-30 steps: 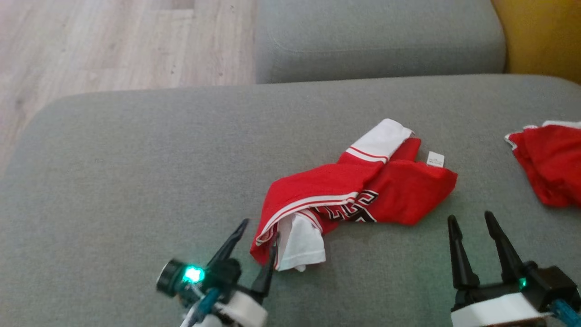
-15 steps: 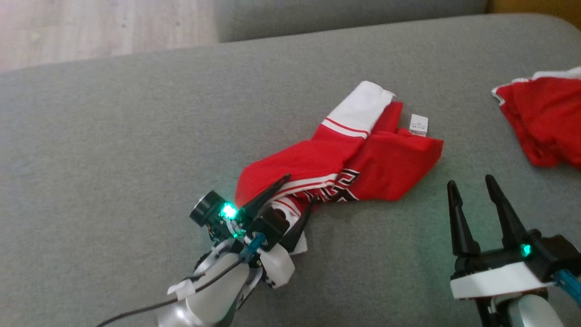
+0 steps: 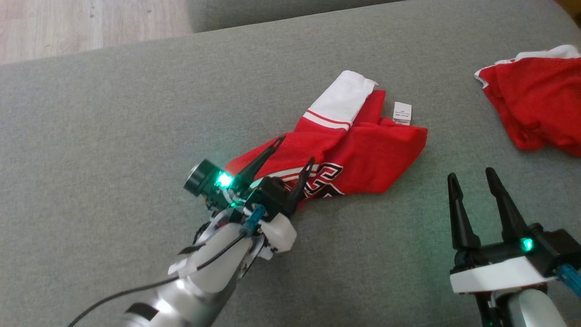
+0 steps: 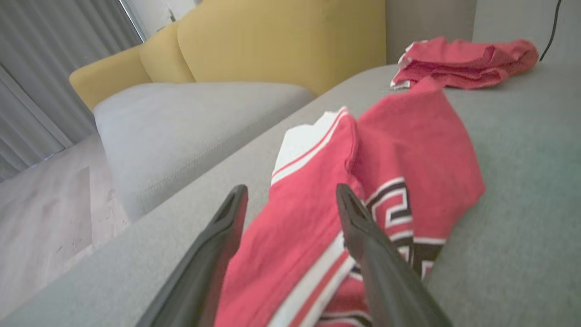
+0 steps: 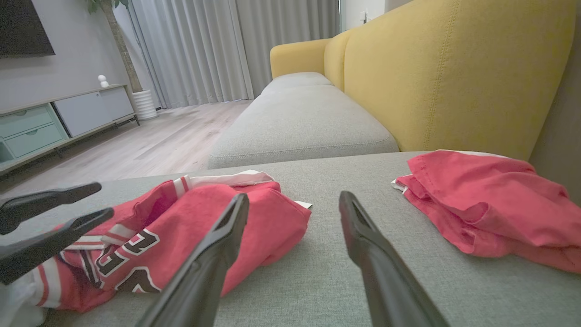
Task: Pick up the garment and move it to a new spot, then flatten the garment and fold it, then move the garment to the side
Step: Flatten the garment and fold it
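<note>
A crumpled red garment [image 3: 363, 154] with white panels, white stripes and black lettering lies on the grey sofa cushion [image 3: 113, 136]. My left gripper [image 3: 294, 152] is open over the garment's near-left end, one finger on each side of a red fold. In the left wrist view the gripper [image 4: 290, 190] has red cloth [image 4: 408, 150] lying between its fingers. My right gripper [image 3: 470, 175] is open above bare cushion, just right of the garment and apart from it. In the right wrist view that gripper [image 5: 294, 198] points past the garment [image 5: 204, 213], with the left gripper [image 5: 104, 199] at the left edge.
A second red garment [image 3: 535, 100] lies bunched at the cushion's far right [image 5: 490, 200]. A yellow sofa back [image 5: 454, 68] rises behind it. Another grey cushion [image 3: 272, 9] and wooden floor [image 3: 68, 22] lie beyond the far edge.
The camera has tilted down and right. My left arm has reached forward, bringing its open fingers over the garment's near-left end. The right gripper has stayed where it was.
</note>
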`<state>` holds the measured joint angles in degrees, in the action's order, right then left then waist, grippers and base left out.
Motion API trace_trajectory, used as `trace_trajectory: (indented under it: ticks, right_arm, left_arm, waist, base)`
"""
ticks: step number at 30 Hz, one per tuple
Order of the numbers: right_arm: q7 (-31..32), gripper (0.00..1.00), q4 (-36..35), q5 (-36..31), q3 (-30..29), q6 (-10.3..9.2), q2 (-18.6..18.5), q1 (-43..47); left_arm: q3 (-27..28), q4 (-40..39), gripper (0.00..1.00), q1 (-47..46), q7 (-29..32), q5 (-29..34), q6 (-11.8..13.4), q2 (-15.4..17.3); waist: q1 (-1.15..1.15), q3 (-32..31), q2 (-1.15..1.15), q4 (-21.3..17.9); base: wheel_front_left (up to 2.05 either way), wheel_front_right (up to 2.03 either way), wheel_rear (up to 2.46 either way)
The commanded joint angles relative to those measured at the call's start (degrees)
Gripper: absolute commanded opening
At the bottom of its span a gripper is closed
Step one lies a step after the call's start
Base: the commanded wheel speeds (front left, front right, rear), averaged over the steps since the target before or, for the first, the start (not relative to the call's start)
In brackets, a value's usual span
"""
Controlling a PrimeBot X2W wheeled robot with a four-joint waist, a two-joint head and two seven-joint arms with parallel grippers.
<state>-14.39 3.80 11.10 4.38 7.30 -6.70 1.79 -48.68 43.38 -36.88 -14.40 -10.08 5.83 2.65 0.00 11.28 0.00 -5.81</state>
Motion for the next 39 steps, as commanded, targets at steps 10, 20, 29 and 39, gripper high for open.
trace_trajectory:
  ticks: [10,20,29,39]
  right_arm:
    - [-0.6,1.00,-1.4,0.4,1.1,0.19,-0.9,-1.5]
    - [-0.6,1.00,-1.2,0.4,1.6,0.19,-0.6,-2.5]
    - [-0.6,1.00,-0.6,0.3,1.9,0.19,-0.5,-3.1]
    - [-0.6,1.00,-0.5,0.9,1.8,0.19,0.5,-3.0]
  left_arm:
    - [0.1,0.6,1.00,-2.6,-0.6,-2.8,-2.5,0.2]
    - [-4.7,3.4,1.00,-5.5,2.8,-6.5,-0.9,0.2]
    - [-7.6,5.5,1.00,-8.5,1.6,-8.8,0.1,0.2]
    - [-6.1,9.3,0.00,-12.5,0.0,-12.2,-2.5,0.2]
  waist:
    - [0.00,-0.7,0.00,-1.5]
    - [0.00,0.8,0.00,-2.5]
    - [0.00,0.6,0.00,-3.3]
    - [0.00,-1.5,0.00,-5.7]
  base:
    - [0.00,0.00,0.00]
    - [0.00,0.00,0.00]
    - [0.00,0.00,0.00]
    - [0.00,0.00,0.00]
